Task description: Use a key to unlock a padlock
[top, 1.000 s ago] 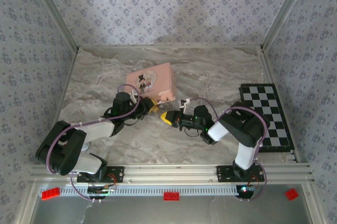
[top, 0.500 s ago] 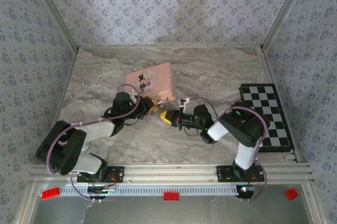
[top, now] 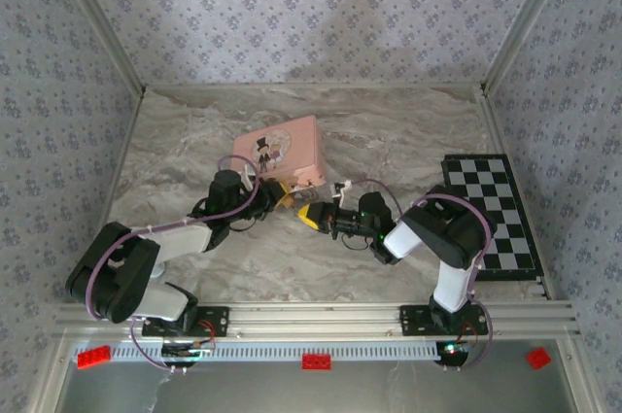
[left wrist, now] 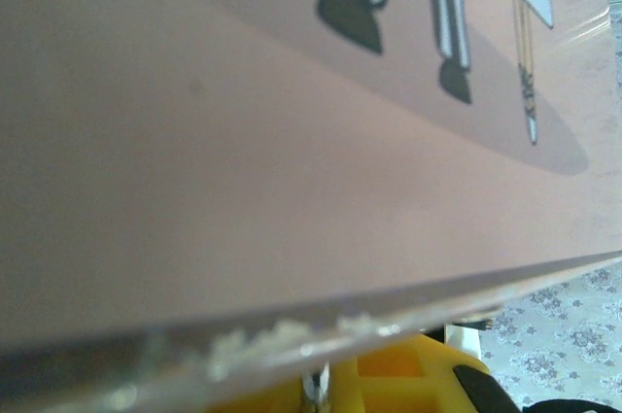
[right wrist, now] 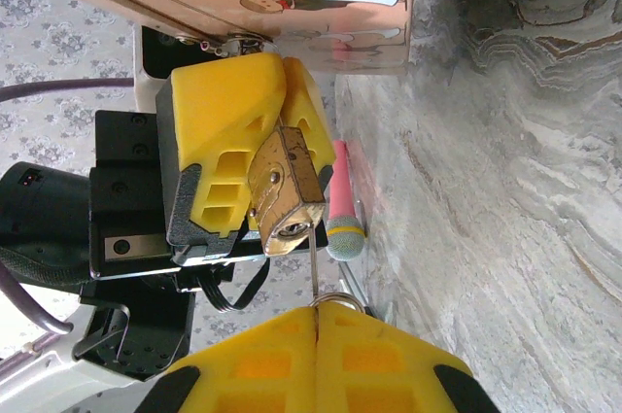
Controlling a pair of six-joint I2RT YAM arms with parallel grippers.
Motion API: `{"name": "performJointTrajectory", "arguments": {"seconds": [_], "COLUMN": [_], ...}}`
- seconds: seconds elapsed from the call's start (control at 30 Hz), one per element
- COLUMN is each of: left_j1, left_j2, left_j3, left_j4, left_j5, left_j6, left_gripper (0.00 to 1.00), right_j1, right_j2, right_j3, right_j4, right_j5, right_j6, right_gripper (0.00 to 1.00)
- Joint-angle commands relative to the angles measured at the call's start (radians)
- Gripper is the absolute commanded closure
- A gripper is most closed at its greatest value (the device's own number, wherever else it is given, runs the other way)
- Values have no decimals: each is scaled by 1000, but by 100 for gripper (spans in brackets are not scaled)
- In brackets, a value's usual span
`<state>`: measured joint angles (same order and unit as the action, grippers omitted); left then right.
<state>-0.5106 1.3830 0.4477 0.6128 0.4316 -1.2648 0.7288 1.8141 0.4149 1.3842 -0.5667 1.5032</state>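
Padlock (right wrist: 284, 194), tiny and brass, sits pinched in the left jaws just off the near corner of the pink tin (top: 282, 151), a little left of the middle of the worktop (top: 389, 131). In the right wrist view its keyhole face is turned to 6 o'clock, straight at the other arm. That looks deliberate: gripping the padlock by its body keeps it from swinging and presents the slot squarely. Its shackle is hidden between the yellow pads, so I cannot tell whether it hangs from the tin's clasp. The right jaws are closed tight on the head of the key (right wrist: 316, 267), with its small ring at their tips. The thin shaft points up to 12 o'clock. Its tip meets the lock's bottom face at or just beside the keyhole, perhaps a shade to the 3 o'clock side. Whether it has gone in I cannot tell. Holding the key by its very end leaves the whole blade free, but probably lets it flex or skid off line. In the top view the left arm (top: 175, 238) reaches in from 8 o'clock and the right arm (top: 437, 228) from 4 o'clock, nearly nose to nose. The tin crowds the lock at 12 o'clock and would hinder any wide turn. A pink microphone-shaped piece (right wrist: 340, 209) lies on the worktop well behind and below the padlock, clear of the key's path. The checkerboard mat (top: 491, 214) lies well apart at 3 o'clock.
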Motion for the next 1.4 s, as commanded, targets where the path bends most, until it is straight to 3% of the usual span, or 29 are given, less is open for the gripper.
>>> {"name": "performJointTrajectory", "arguments": {"seconds": [0.0,0.57,1.37], "left_j1": [-20,-17,-19], "left_j2": [-13,3,47], "left_j3": [20,34,33], "left_j4": [121,82,168], "left_j5": [67,61,101], "left_j6": [3,40,-8], "left_gripper": [100,100,100], "right_j1": [-5,8,17], "right_j2": [-13,-40,-19], "right_j3": [1,-25,-14], "right_j4": [13,12,13], "right_j5": [-2,-6,8], "right_j6": [-6,-11,-4], "right_gripper": [100,100,100]}}
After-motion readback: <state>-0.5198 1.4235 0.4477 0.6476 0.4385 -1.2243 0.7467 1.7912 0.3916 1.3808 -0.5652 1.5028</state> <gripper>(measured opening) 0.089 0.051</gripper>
